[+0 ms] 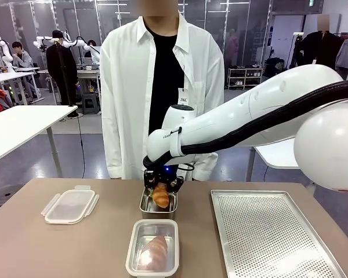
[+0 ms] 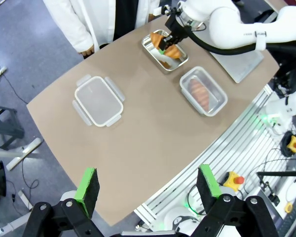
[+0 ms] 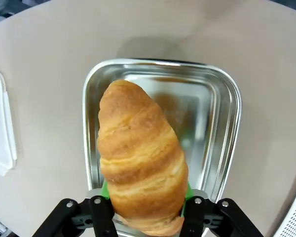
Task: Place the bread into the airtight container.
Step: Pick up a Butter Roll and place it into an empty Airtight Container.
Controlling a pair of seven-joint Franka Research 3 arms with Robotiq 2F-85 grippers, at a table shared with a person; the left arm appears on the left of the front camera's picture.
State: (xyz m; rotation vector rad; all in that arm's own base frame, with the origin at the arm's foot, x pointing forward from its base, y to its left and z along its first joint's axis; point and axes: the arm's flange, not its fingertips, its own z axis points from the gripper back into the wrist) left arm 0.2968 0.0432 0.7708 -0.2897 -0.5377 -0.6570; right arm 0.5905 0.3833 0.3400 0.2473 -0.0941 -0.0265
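My right gripper (image 1: 161,186) is shut on a golden croissant-shaped bread (image 1: 160,197), which hangs point down just over the open steel airtight container (image 1: 145,205) at the far middle of the table. From the right wrist, the bread (image 3: 140,158) sits between the green pads, with the container (image 3: 227,98) bare below it. The left wrist view looks down from high up on the same bread (image 2: 166,48), the container (image 2: 180,63) and the right gripper (image 2: 168,40). My left gripper (image 2: 148,185) is open and holds nothing, high above the near table edge.
A second container (image 1: 153,248), closed under a clear lid with another bread inside, stands near the front edge. A loose clear lid (image 1: 69,205) lies at the left. A perforated metal tray (image 1: 272,237) covers the right side. A person (image 1: 162,87) stands at the far edge.
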